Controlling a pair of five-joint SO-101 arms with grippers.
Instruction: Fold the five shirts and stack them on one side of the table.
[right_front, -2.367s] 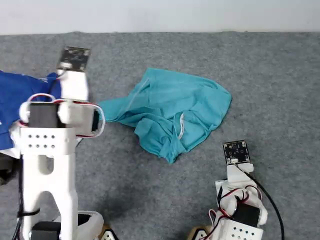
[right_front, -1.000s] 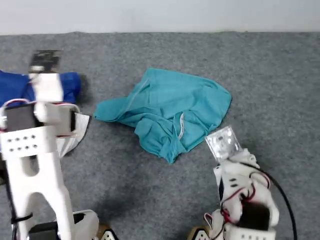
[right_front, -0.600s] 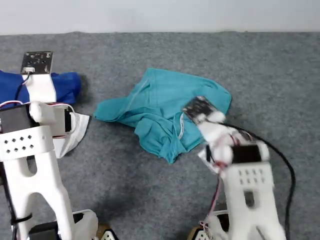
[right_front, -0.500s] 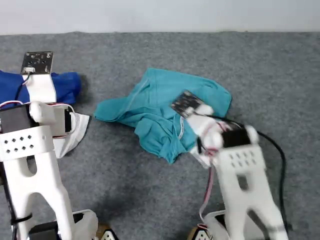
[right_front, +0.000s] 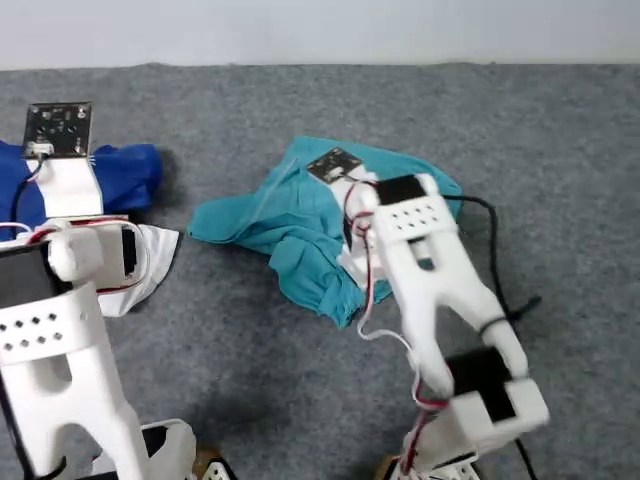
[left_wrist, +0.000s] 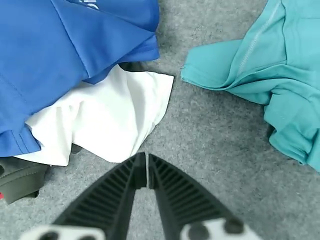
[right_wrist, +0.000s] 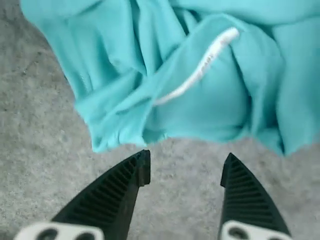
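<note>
Black and ribbed, the right gripper (right_wrist: 186, 160) is spread wide, with nothing between its jaws and only grey carpet (right_wrist: 50, 150) under them. Just past the tips lies the teal shirt (right_wrist: 200, 100), rumpled and unfolded, its nearest edge bunched into loose folds a short way ahead of the opening. A white strip (right_wrist: 200, 67) of trim runs across the cloth farther out. In the high view the right arm (right_front: 430, 270) stretches over the middle of that same teal shirt (right_front: 290, 220), which sprawls on the carpet-covered table (right_front: 550, 150).

Over to the left gripper (left_wrist: 147, 160): its jaws are closed to a hairline slit and hold nothing. It hangs above bare carpet (left_wrist: 215, 150). Right in front of the tips sits a white shirt (left_wrist: 110, 120), and beyond it a blue shirt (left_wrist: 60, 50) lies over the white one's far part. Off to one side of the gripper, a dark cloth (left_wrist: 20, 172) peeks out from beneath the white. On the opposite side, a part of the teal shirt (left_wrist: 280, 75) lies apart from the white, with carpet between them. From above, the left arm (right_front: 60, 300) stands by the blue shirt (right_front: 125, 175) and the white shirt (right_front: 150, 250), well apart from the right arm.
</note>
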